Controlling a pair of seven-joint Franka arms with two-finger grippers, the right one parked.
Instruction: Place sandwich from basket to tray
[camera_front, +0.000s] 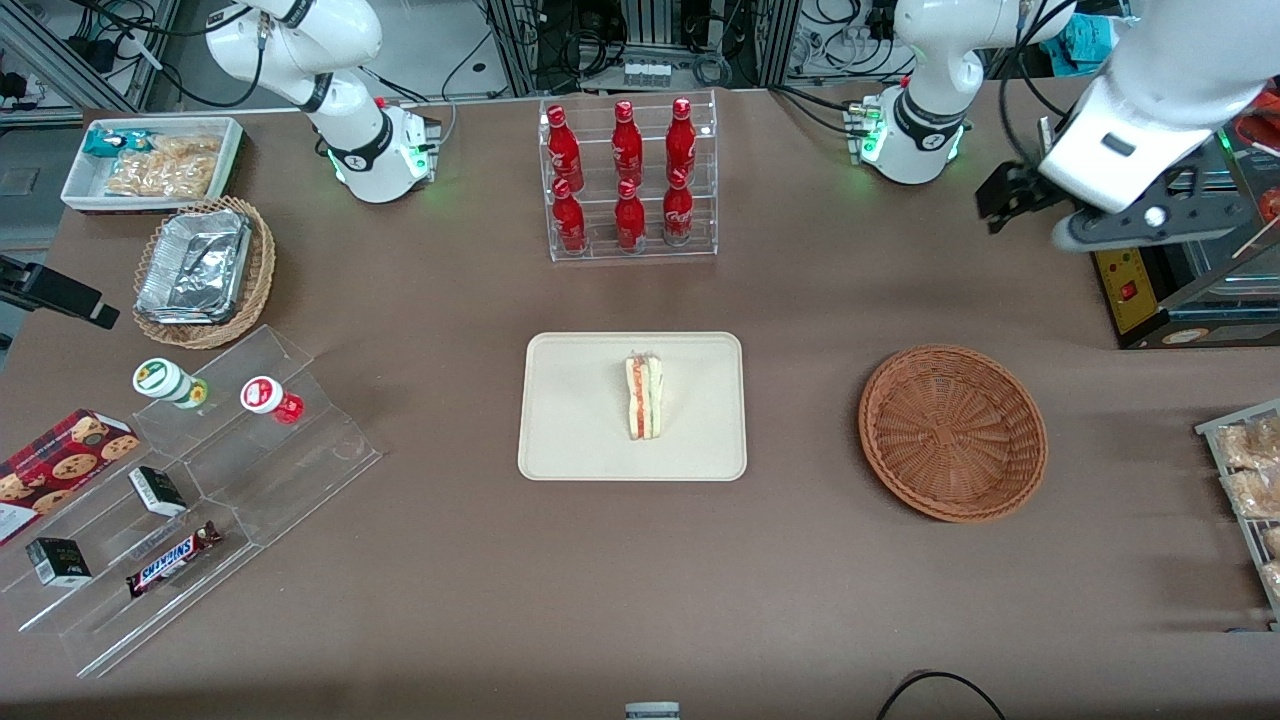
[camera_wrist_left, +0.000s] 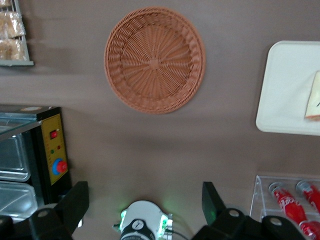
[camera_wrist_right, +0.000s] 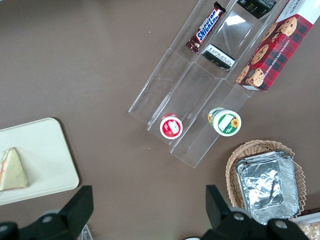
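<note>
The sandwich (camera_front: 645, 396), a wrapped white wedge with red and green stripes on its edge, lies in the middle of the cream tray (camera_front: 570, 440); it also shows in the left wrist view (camera_wrist_left: 313, 97) and right wrist view (camera_wrist_right: 12, 170). The reddish-brown round basket (camera_front: 952, 432) holds nothing and sits beside the tray toward the working arm's end; it shows in the left wrist view (camera_wrist_left: 154, 59). My left gripper (camera_front: 1008, 196) hangs high above the table, farther from the front camera than the basket. Its fingers (camera_wrist_left: 76, 202) are spread wide with nothing between them.
A clear rack of red bottles (camera_front: 628, 180) stands farther from the front camera than the tray. A black and yellow appliance (camera_front: 1170, 290) is under the gripper's arm. Snack shelves (camera_front: 190, 500), a foil-lined oval basket (camera_front: 200, 272) and a white bin (camera_front: 150, 160) lie toward the parked arm's end.
</note>
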